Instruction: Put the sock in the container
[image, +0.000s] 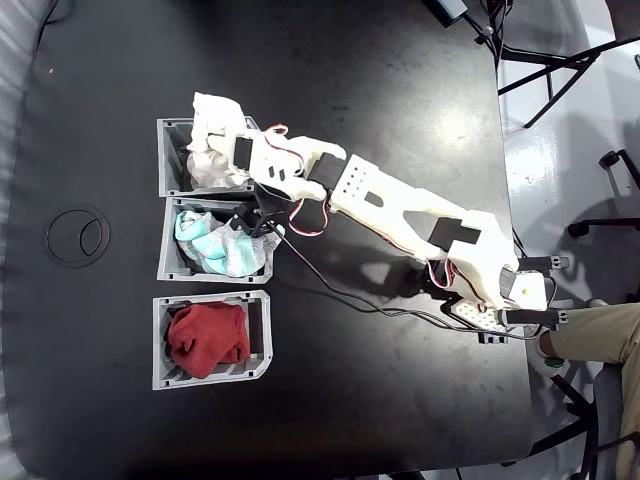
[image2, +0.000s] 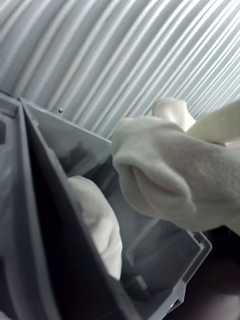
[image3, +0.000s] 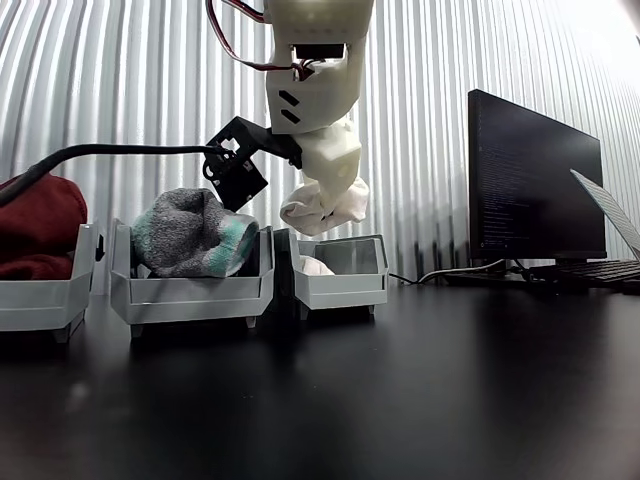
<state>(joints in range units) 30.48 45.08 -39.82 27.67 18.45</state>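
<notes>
My gripper (image3: 327, 190) is shut on the sock (image3: 325, 206), an off-white lumpy bundle that hangs a little above the container (image3: 345, 285). This grey bin is the right one in the other view and the top one (image: 172, 160) in the fixed view. The fixed view shows the sock (image: 216, 112) over the bin's upper edge, with the gripper (image: 222, 135) partly covered by it. More white fabric (image2: 100, 225) lies inside the container (image2: 170, 260), below the held sock (image2: 165, 175) in the wrist view. One white finger (image2: 220, 122) shows at the right.
Next to the container stand a like bin with teal-and-white cloth (image: 222, 247) and one with red cloth (image: 208, 338). Cables (image: 340, 295) run across the black table to the arm's base (image: 505, 300). A monitor (image3: 535, 180) stands to the right. A person's leg (image: 600, 340) is beside the table.
</notes>
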